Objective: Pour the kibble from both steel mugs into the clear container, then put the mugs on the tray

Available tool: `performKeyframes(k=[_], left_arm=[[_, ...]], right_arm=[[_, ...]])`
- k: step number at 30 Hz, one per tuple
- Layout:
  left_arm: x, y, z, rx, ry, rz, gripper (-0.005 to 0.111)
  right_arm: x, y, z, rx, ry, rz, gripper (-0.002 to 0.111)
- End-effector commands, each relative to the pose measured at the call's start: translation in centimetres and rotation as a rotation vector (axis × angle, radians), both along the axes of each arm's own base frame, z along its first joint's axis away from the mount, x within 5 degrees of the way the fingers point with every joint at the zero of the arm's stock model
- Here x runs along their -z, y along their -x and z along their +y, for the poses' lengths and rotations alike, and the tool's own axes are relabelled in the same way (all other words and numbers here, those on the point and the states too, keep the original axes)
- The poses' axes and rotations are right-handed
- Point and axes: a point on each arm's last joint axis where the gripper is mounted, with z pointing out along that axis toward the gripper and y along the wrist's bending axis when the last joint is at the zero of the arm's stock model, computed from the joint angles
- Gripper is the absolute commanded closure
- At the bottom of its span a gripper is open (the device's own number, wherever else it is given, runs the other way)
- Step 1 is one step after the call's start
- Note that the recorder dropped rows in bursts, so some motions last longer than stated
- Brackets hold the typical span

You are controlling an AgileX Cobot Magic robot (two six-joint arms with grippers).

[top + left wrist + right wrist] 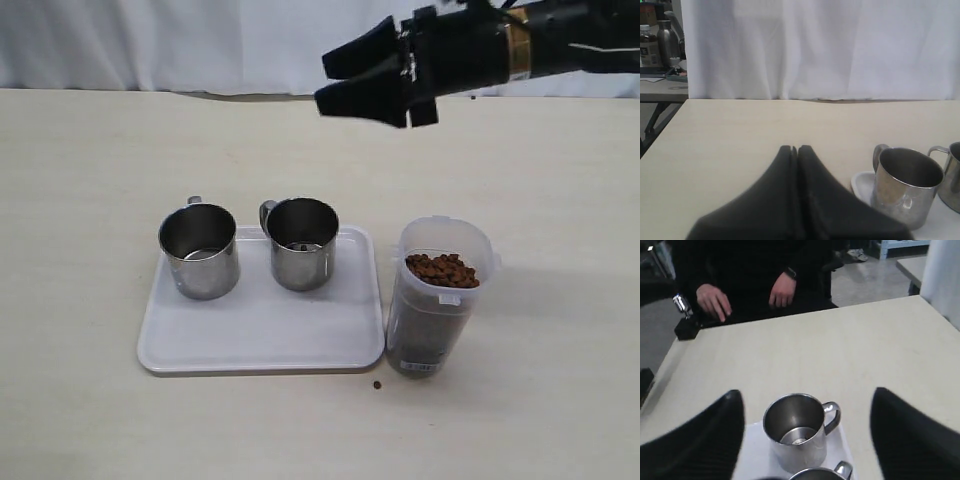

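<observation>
Two empty steel mugs stand upright on the white tray (pixel 260 345), the left mug (pixel 199 250) and the right mug (pixel 302 243). To the right of the tray stands the clear container (pixel 435 300), filled with kibble (pixel 442 270). My right gripper (pixel 322 80) hangs open and empty high above the table, behind the tray. In the right wrist view, a mug (pixel 797 440) and the rim of the other mug (pixel 820 474) show between its spread fingers (pixel 880 405). My left gripper (pixel 794 148) is shut on nothing, high over the table beside a mug (pixel 905 185) and the tray corner (pixel 862 185).
One loose pellet (pixel 378 385) lies on the table in front of the container. A white curtain (pixel 815 50) hangs behind the table. A seated person's hands (pixel 715 300) and a small black device (pixel 685 325) are at the table's far edge in the right wrist view.
</observation>
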Motion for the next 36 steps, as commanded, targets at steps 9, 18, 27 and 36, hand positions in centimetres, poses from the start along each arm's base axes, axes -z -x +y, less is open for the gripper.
performKeyframes(k=[9,18,27,36], left_arm=[[-0.1,0.0,0.0,0.006,0.000,-0.017,0.107],[-0.1,0.0,0.0,0.006,0.000,-0.017,0.107],[-0.1,0.0,0.0,0.006,0.000,-0.017,0.107],[-0.1,0.0,0.0,0.006,0.000,-0.017,0.107]], right_arm=[[-0.8,2.5,-6.9,0.255,-0.028,0.307,0.103],[0.3,3.4,-6.9,0.246,0.015,0.352,0.103],[-0.1,3.8,-7.2,0.355,-0.099,0.382,0.103],[-0.3,8.6,-11.8,1.033,-0.115,0.093,0.103]])
